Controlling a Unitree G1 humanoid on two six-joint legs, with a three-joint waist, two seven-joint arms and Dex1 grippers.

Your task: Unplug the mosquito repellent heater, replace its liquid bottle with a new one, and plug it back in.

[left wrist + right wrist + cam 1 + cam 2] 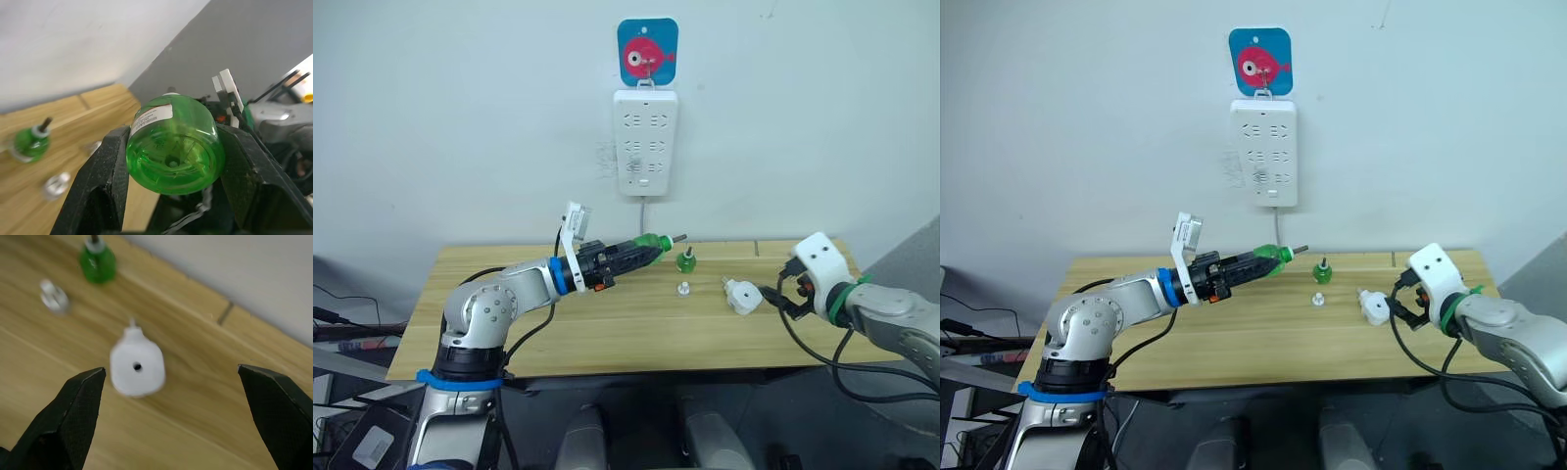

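Gripping one green bottle point(649, 246) in left gripper point(631, 253), second bottle point(685, 259), one heater point(740, 296), one cap point(683, 288) on table point(607, 328), right gripper point(781, 294) spread wide.

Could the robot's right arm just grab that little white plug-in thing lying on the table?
Probably yes: the right gripper is open, aimed at the heater, with bare table between them.
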